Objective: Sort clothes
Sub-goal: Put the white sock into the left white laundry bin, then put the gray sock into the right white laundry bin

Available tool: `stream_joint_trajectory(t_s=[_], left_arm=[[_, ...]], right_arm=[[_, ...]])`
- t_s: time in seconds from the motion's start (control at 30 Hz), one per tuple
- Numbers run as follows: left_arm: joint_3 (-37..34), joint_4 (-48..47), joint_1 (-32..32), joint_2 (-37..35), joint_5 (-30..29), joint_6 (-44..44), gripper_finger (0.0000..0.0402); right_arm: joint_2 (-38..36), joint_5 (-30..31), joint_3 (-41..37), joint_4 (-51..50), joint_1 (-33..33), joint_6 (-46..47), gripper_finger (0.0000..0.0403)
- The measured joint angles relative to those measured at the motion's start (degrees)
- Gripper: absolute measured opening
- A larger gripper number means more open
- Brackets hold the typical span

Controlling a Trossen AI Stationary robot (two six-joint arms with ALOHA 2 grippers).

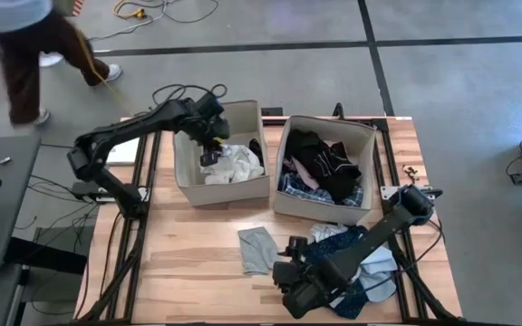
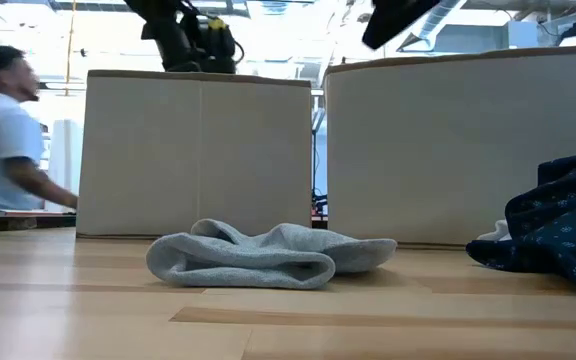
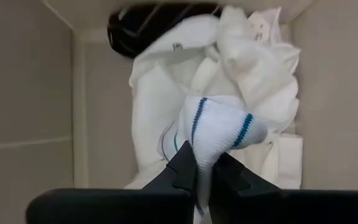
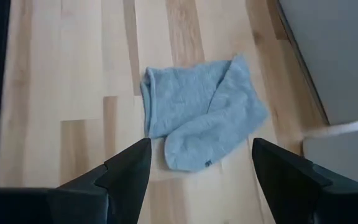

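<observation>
My left gripper [image 1: 210, 148] is above the left beige box [image 1: 188, 186], shut on a white sock with blue stripes [image 3: 221, 127]. White garments [image 3: 166, 93] and a black item [image 3: 142, 25] lie in that box. My right gripper [image 4: 201, 152] is open and empty above the table, near its front edge, with a grey sock [image 4: 201, 118] lying flat on the wood just beyond it. The grey sock also shows in the high view [image 1: 258, 249] and the low view [image 2: 268, 255]. A navy dotted garment [image 2: 568, 235] lies in a pile on the table under my right arm. My left gripper pinches one end of the white striped sock [image 3: 202, 163] between its two fingers, which point down into the box from above. The sock's striped part bulges out below the fingertips, above the white garments; whether it rests on them I cannot tell.
The right beige box [image 1: 284, 195] holds dark clothes, black and blue plaid [image 1: 320, 167]. Light blue and navy cloth [image 1: 370, 272] lie heaped at the front right. A person [image 1: 34, 45] walks beyond the table's far left corner. Bare wood lies at the front left.
</observation>
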Motion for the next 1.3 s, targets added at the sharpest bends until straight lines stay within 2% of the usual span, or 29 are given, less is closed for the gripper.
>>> stream_joint_trajectory(t_s=[0.13,0.33,0.63,0.8,0.9,1.03,1.1,1.17,1.23,1.3], left_arm=[[1.09,-1.04,0.02,2.51,-0.03,-0.83,0.0014],[1.13,-0.83,0.0,1.94,-0.01,-0.97,0.0031],[1.18,-0.63,-0.02,-0.25,-0.08,-2.68,0.013],[1.31,-1.38,-0.09,-2.71,-0.11,-3.46,0.0185],[2.06,-1.84,-0.41,-5.06,-0.18,-4.17,0.0203],[3.21,-1.91,-1.8,-9.58,-0.18,-5.15,0.0208],[3.56,-1.6,-3.35,-12.23,-0.22,-5.54,0.0207],[3.56,-1.26,-4.73,-15.25,-0.19,-5.56,0.0207],[3.58,-0.37,-7.06,-17.88,-0.14,-5.79,0.0207],[3.56,-0.03,-9.07,-20.35,-0.14,-5.97,0.0207]], right_arm=[[0.0,-0.08,-5.06,7.48,-1.19,-1.21,0.0291],[-0.02,-0.75,-13.47,19.36,-2.79,-1.21,0.0291],[-0.02,-0.99,-24.14,37.26,-4.79,-1.67,0.0291],[1.02,-2.03,-27.79,43.74,-6.14,-1.77,0.0291],[2.83,-2.93,-28.14,45.69,-7.22,-1.33,0.0291],[5.81,-4.53,-27.63,47.76,-8.54,-1.46,0.0283],[7.78,-5.33,-26.75,47.57,-9.11,-0.13,0.0267],[8.75,-4.83,-25.83,46.94,-9.38,0.6,0.0232],[8.83,-4.8,-25.55,46.14,-9.22,0.54,0.0174],[7.55,-4.59,-25.57,44.93,-9.02,-0.68,0.01]])
